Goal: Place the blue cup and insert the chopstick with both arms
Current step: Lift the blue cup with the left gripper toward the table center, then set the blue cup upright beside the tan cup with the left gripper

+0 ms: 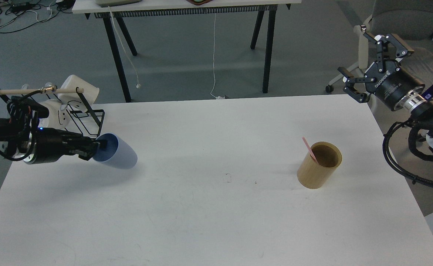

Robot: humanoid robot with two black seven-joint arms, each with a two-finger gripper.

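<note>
The blue cup [118,156] hangs tilted on its side above the left part of the white table [216,221], its mouth toward my left arm. My left gripper [96,148] is shut on the cup's rim and holds it lifted clear of the table. A tan wooden holder [319,165] stands upright on the right side of the table with one pink chopstick [309,149] leaning in it. My right gripper [371,62] is open and empty, raised beyond the table's far right corner.
A black wire rack [75,118] with white cups [76,90] and a wooden bar stands at the table's far left, just behind my left arm. A grey chair [408,33] is behind my right gripper. A dark-legged table [186,5] stands farther back.
</note>
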